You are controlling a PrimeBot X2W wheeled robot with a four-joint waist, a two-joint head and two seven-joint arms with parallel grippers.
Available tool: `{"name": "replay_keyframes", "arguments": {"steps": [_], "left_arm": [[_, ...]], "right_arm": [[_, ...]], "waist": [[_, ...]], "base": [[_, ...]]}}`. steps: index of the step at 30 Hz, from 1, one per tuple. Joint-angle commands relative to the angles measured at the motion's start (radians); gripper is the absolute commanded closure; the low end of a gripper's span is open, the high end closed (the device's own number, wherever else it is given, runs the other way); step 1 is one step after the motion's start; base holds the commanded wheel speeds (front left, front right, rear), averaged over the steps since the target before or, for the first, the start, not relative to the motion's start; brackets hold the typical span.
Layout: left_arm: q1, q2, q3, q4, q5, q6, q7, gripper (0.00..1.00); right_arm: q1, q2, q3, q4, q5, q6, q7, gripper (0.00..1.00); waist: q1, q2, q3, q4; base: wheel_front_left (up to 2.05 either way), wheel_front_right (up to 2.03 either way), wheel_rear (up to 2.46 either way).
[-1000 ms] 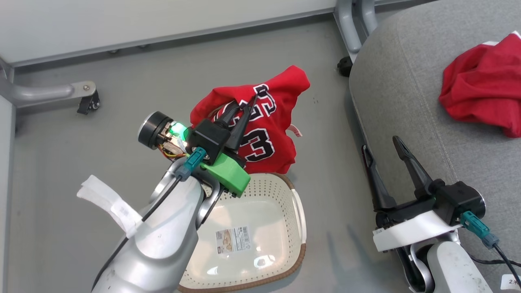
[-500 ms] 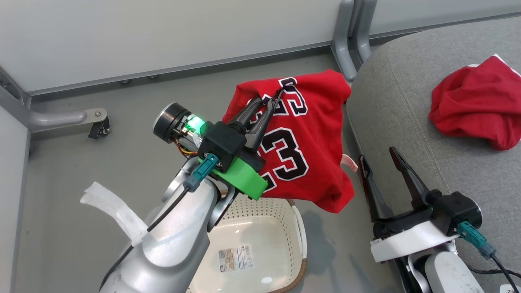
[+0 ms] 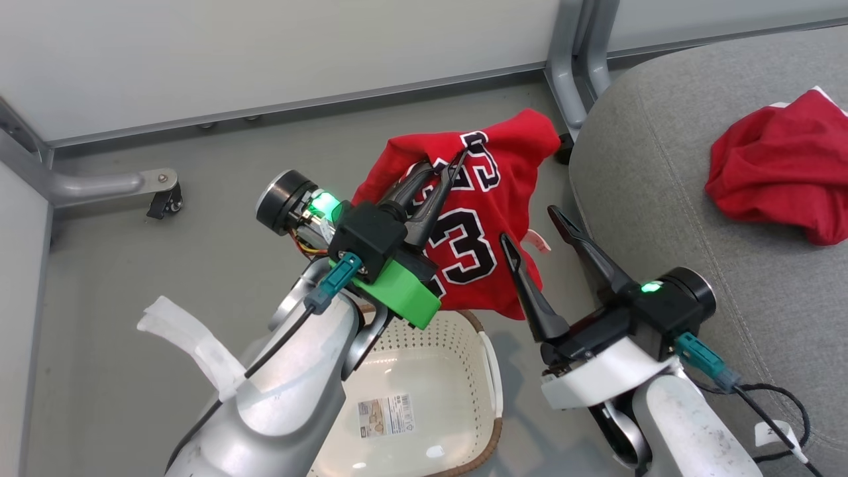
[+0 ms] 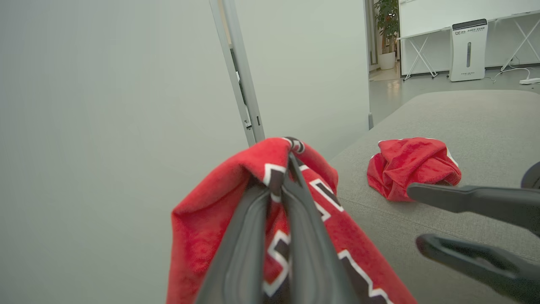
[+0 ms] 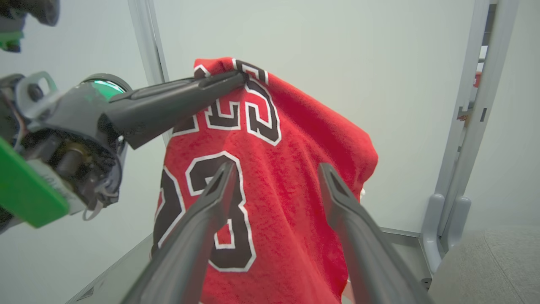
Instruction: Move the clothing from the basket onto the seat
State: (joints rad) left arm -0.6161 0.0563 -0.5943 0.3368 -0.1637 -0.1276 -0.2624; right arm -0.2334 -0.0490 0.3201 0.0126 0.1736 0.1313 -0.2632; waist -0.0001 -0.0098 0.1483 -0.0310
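Grey floor [image 3: 99, 318] runs up to a pale wall panel [image 3: 265, 53] with a metal post [image 3: 570, 59] at its corner. Over that floor the left gripper [image 3: 457, 161] is clamped tight on a fold near the top of the red jersey [image 3: 493, 218]. Its two dark fingers [image 4: 242, 253] are pressed together with cloth pinched between the tips. The garment hangs in the air from those tips, its black, white-edged "23" turned upward and part of the lettering wrapped around the pinch. Below the base of the left fingers, past the green wrist housing [image 3: 397, 291], sits the white perforated basket [image 3: 487, 371] with its brown rim and a paper label [image 3: 385, 414] on its bottom. In the head view the jersey's lower hem meets the basket's far rim. The right gripper [image 3: 529, 224] is spread wide and holds nothing, its fingers pointing at the jersey's lower right side. In the right wrist view the cloth hangs just beyond and between the two tips, and whether either tip touches it cannot be told. To the right of the right fingers lies the light-grey seat [image 3: 662, 199]. On it, well beyond those fingers, rest the crumpled red shorts [image 3: 775, 179], apart from the jersey.
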Motion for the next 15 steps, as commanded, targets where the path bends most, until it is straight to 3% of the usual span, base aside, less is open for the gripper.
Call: {"name": "replay_keyframes", "arguments": {"steps": [1,15], "left_arm": [[-0.014,0.000,-0.003,-0.003,-0.001,-0.004,-0.004,1.00],[0.001,-0.006,-0.109,-0.088,-0.034,-0.004,-0.004,1.00]], "right_arm": [[-0.020,-0.005,0.011,0.019,-0.016,-0.001,-0.002,0.00],[-0.135,-0.003,0.041,0.181,-0.001,-0.001,-0.002,0.00]], "waist": [[0.0001,0.0098,0.004,0.003],[0.0001,0.0098,0.040,0.030]], "base": [[0.00,0.00,0.00],[0.00,0.00,0.00]]}}
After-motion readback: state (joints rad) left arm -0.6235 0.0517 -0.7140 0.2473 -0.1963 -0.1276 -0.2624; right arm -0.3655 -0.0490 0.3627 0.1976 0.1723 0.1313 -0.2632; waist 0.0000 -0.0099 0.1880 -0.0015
